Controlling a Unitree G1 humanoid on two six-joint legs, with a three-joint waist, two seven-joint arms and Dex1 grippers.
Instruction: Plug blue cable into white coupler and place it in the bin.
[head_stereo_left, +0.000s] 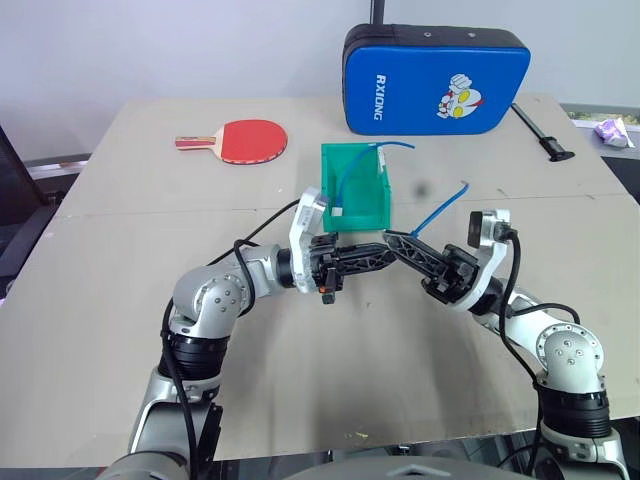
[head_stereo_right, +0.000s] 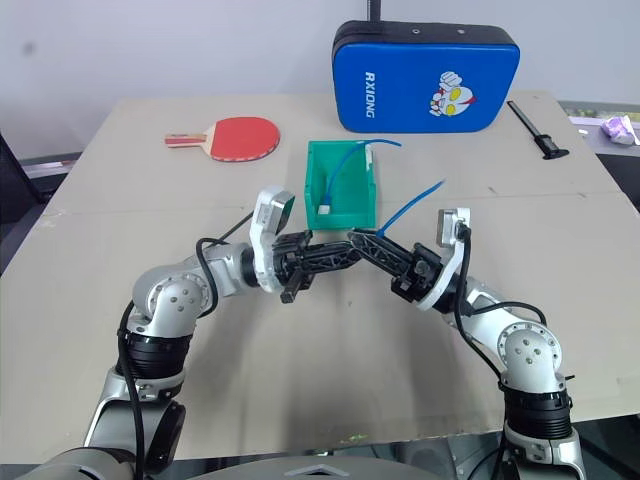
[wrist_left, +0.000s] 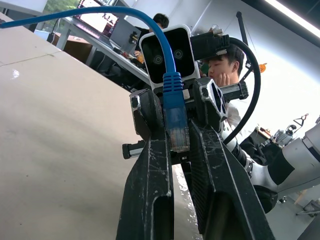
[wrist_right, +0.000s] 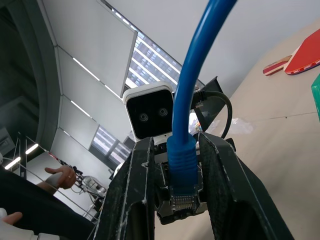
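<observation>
Left eye view has both arms meeting tip to tip above the middle of the worktop (head_stereo_left: 150, 250), so the step in hand looks like a handover of the blue cable's plug between them. The right tool (head_stereo_left: 400, 243) is clenched on the blue cable (head_stereo_left: 440, 207) close to its plug, the fingers pressing the ribbed rubber boot (wrist_right: 182, 160) on either side, while the free length arcs up toward 2 o'clock. The left tool (head_stereo_left: 375, 247) is clenched too, on the same plug, and the tips crowd each other.

The bin (head_stereo_left: 384, 195) stands just beyond the tools at 12 o'clock, a translucent green plastic tray with thin upright walls. It already holds another thin blue lead (head_stereo_left: 350, 170) ending in a white block (head_stereo_left: 335, 211).

My judgement is that the next move calls for the right tool to open and back off while the left keeps the plug end (wrist_right: 182, 200). The plug is hard and glossy and the cable springy, so a slanted approach could later bend it away instead of seating it.
</observation>
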